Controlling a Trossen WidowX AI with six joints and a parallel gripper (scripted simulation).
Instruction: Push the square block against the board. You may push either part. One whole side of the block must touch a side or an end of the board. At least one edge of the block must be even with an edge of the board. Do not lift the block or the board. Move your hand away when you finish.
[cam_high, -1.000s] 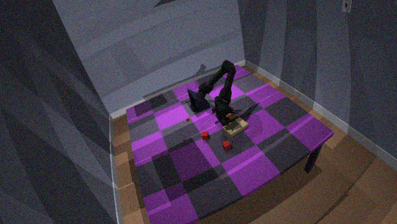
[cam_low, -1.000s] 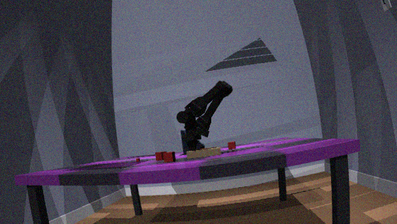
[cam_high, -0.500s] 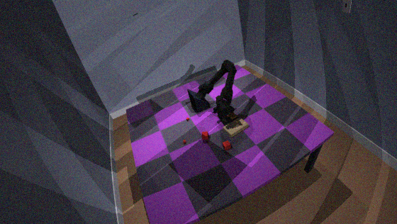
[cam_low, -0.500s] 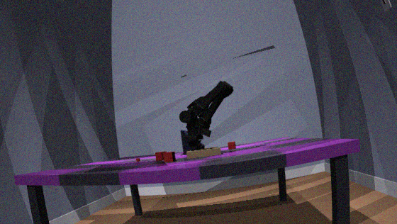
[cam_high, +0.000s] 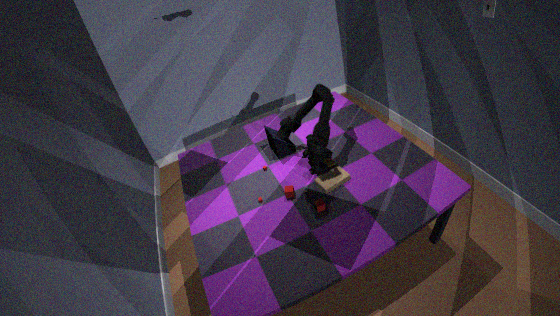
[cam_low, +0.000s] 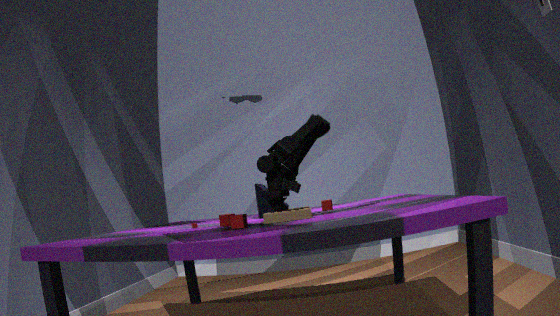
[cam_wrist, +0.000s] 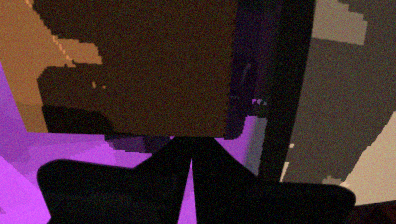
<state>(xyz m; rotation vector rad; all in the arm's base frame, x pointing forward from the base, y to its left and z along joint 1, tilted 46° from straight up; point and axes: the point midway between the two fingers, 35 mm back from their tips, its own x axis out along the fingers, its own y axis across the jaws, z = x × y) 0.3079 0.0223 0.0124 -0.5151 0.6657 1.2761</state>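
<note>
Both fingers of my gripper (cam_wrist: 191, 165) are pressed together on nothing, tips low against the square block's edge. I judge a slow, flat shove best, keeping the block square toward the board, which sits apart on the table (cam_high: 410, 210).

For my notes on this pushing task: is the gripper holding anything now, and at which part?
Nothing is held. The gripper is shut with its fingers together, beside the square block.

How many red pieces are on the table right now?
4 in the top view: a red cube left of the tan board, another cube in front of it in shadow, and two tiny red bits farther left. The arm may hide others.
</note>
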